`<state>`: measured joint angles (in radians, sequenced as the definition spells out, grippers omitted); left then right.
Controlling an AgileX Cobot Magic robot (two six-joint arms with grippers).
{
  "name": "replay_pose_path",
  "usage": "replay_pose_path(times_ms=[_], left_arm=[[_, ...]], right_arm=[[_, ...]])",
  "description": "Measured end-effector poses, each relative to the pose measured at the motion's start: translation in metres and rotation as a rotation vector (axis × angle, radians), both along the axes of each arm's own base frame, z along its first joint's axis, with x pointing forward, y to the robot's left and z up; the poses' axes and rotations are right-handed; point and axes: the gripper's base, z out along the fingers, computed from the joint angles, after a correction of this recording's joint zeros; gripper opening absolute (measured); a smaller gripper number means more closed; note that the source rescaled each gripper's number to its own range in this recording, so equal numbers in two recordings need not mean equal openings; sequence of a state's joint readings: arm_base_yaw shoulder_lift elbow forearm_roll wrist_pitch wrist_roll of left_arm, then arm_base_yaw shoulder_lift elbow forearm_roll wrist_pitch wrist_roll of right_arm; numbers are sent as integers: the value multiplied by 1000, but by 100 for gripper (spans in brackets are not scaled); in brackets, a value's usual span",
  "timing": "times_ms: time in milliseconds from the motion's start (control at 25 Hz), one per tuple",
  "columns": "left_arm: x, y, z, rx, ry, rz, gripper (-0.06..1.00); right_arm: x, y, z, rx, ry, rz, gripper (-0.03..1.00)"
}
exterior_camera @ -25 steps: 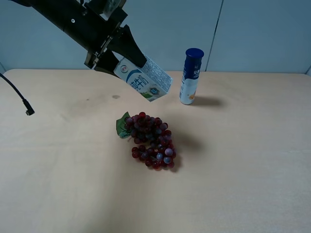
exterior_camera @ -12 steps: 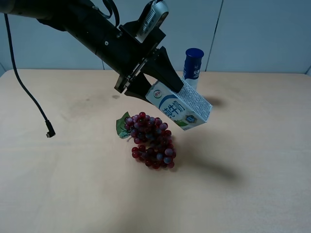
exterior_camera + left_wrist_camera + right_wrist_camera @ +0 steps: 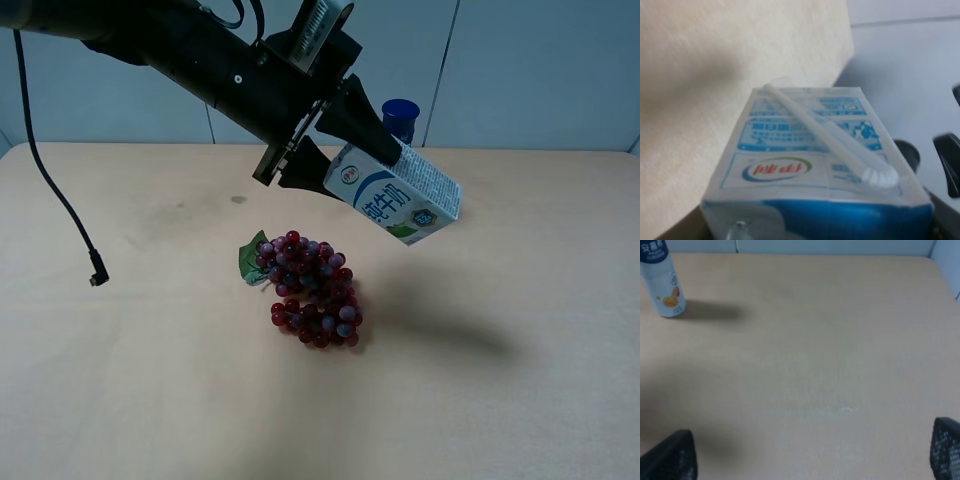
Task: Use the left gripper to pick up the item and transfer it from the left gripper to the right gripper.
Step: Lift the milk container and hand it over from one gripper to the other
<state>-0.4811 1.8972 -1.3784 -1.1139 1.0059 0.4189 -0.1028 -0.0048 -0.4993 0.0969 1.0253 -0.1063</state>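
The item, a white carton with blue and green print (image 3: 395,196), hangs tilted in the air above the table, right of the grape bunch. My left gripper (image 3: 345,152) is shut on its upper left end, on the black arm reaching in from the upper left. The left wrist view shows the carton (image 3: 810,165) close up with its straw across it. My right gripper does not show in the exterior high view. In the right wrist view its two black fingertips (image 3: 670,457) stand wide apart at the frame's lower corners, with nothing between them.
A red grape bunch (image 3: 308,288) with a green leaf lies mid-table. A tall blue-capped tube (image 3: 400,113) stands behind the carton, also in the right wrist view (image 3: 662,280). A loose black cable (image 3: 60,200) dangles at the left. The table (image 3: 540,380) is light wood.
My left gripper has carried the carton from the back left toward the right, past the grapes. In the last half second it went further right, hiding most of the tube.
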Motion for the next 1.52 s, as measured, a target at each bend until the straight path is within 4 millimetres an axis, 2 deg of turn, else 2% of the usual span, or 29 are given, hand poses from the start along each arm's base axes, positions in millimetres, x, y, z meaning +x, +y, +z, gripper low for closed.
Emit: replay_pose_path(times_ms=[120, 400, 560, 760, 1000, 1160, 1520], left_arm=[[-4, 2, -1, 7, 0, 19, 1], [-12, 6, -16, 35, 46, 25, 1], [-12, 6, -14, 32, 40, 29, 1], [-16, 9, -1, 15, 5, 34, 1], [-18, 10, 5, 6, -3, 32, 1], [-19, 10, 5, 2, 3, 25, 1], [-20, 10, 5, 2, 6, 20, 1]], right_arm=[[0, 0, 0, 2, 0, 1, 100], [0, 0, 0, 3, 0, 2, 100], [0, 1, 0, 6, -1, 4, 100], [7, 1, 2, 21, 56, 11, 100], [50, 3, 20, 56, 202, 104, 100], [82, 9, 28, -8, 269, 227, 100], [141, 49, 44, -159, 277, 549, 100]])
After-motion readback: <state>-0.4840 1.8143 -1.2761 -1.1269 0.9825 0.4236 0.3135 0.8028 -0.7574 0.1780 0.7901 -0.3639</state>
